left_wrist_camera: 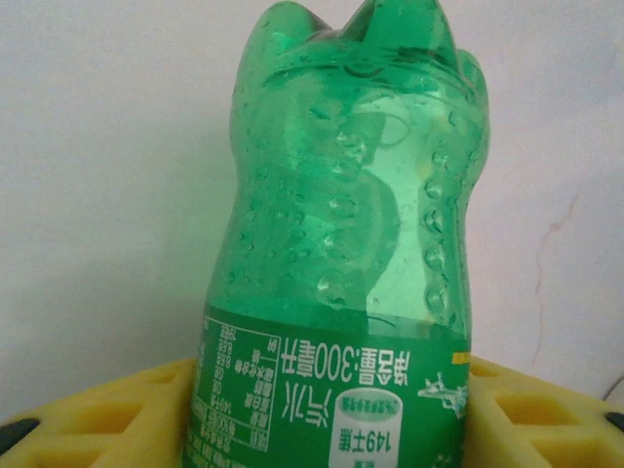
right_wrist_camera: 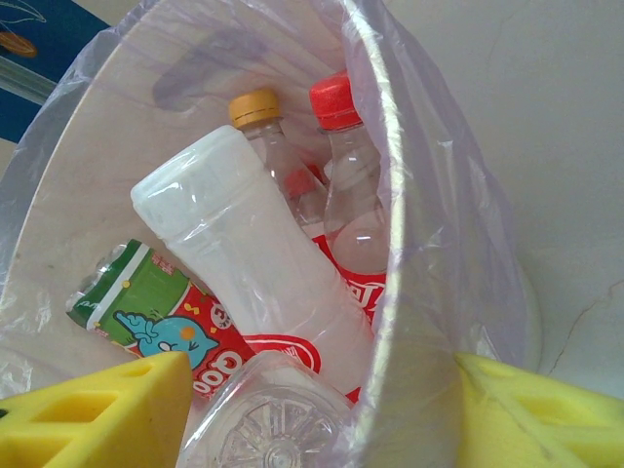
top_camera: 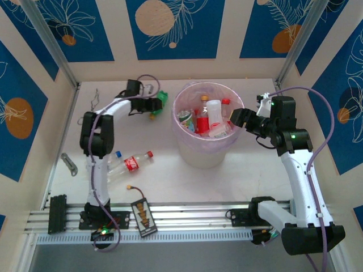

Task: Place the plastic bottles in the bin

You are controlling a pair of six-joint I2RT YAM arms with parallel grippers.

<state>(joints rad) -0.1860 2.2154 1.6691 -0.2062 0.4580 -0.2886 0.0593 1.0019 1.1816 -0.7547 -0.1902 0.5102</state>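
From above, the left claw (top_camera: 152,104) grips a green bottle (top_camera: 162,97) over the table (top_camera: 170,181), left of the bin (top_camera: 187,148). Left wrist – yellow pads (left_wrist_camera: 97,419) clamp it. Right wrist – the right claw (right_wrist_camera: 322,380) stands wide above bottles (right_wrist_camera: 253,263) in the bin.

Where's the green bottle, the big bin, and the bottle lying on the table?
green bottle (left_wrist_camera: 351,244), left wrist view, its bumpy middle.
bin (top_camera: 205,154), top view, its front wall.
red-labelled bottle (top_camera: 131,163), top view, its label.
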